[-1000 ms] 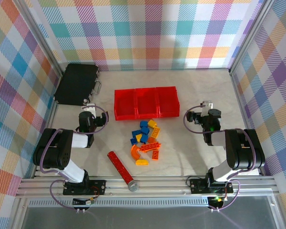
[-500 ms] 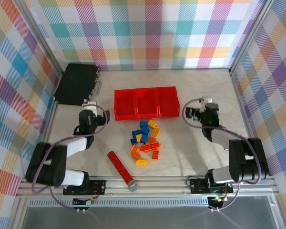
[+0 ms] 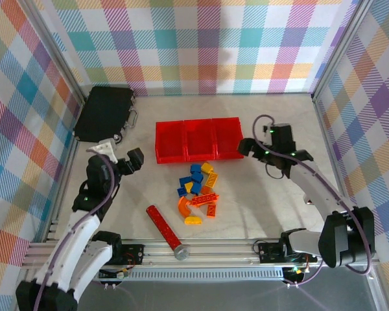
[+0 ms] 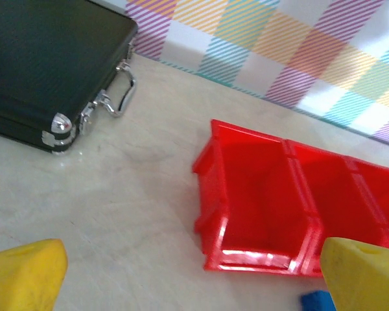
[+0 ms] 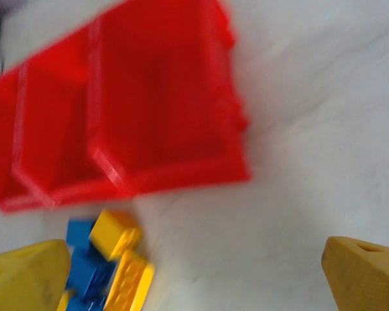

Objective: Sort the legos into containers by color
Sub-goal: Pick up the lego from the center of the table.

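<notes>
On the pale table (image 3: 262, 207), legos (image 3: 208, 197) lie before the containers (image 3: 198, 139); left pincer (image 3: 121, 155) and right pincer (image 3: 245, 146) gape empty.

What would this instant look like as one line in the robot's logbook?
legos: piled on table, unsorted | containers: empty | left gripper: open, empty | right gripper: open, empty, near containers

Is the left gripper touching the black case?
Apart. The left wrist view shows bare table between the left gripper and the black case.
</notes>
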Tool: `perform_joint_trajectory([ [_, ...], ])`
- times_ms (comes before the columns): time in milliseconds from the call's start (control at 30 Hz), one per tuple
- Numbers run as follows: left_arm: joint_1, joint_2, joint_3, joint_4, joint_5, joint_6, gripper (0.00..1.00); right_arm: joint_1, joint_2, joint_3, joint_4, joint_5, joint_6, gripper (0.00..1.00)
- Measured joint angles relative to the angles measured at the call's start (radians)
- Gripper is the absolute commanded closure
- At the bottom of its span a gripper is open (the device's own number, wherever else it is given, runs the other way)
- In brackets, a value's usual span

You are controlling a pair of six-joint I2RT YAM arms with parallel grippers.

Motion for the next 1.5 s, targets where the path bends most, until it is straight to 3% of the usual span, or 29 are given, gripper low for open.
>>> perform_joint_trajectory([
  [133, -0.005, -0.129, -0.001, -0.105, 0.05, -0.061, 0.0, 0.187, 0.058, 0.023, -0.103, 0.016, 0.074, 0.07],
  [300, -0.006, -0.214, 0.0, -0.28, 0.049, -0.12, 0.0, 0.365, 0.138, 0.021, -0.187, 0.122, 0.193, 0.12],
  [567, -0.006, -0.208, 0.067, -0.436, 0.101, -0.172, 0.0, 0.485, 0.229, 0.021, -0.21, 0.281, 0.404, 0.17],
  [833, -0.006, -0.21, 0.136, -0.496, 0.138, -0.172, 0.0, 0.521, 0.331, 0.082, -0.183, 0.357, 0.502, 0.18],
  [1333, -0.006, -0.21, 0.123, -0.488, 0.21, -0.171, 0.0, 0.529, 0.487, 0.22, -0.159, 0.391, 0.527, 0.21],
  [1500, -0.006, -0.21, 0.119, -0.487, 0.216, -0.171, 0.0, 0.529, 0.507, 0.222, -0.16, 0.393, 0.529, 0.31],
])
